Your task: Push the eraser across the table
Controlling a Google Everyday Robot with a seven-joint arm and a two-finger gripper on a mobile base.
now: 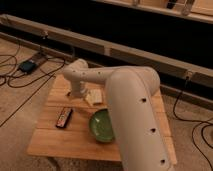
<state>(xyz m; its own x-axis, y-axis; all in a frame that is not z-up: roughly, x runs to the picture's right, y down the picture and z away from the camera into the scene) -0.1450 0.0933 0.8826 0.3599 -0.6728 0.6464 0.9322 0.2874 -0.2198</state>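
The eraser, a small flat dark bar with reddish and pale marks, lies on the left part of the light wooden plank table. My white arm reaches from the lower right over the table and bends down at the far left. The gripper is at the arm's end, low over the table's back part. It is behind the eraser, a little to its right, and apart from it.
A green bowl stands right of the eraser, partly hidden by my arm. A small pale beige block lies just right of the gripper. Cables and a dark box lie on the floor at the left. A dark wall runs behind.
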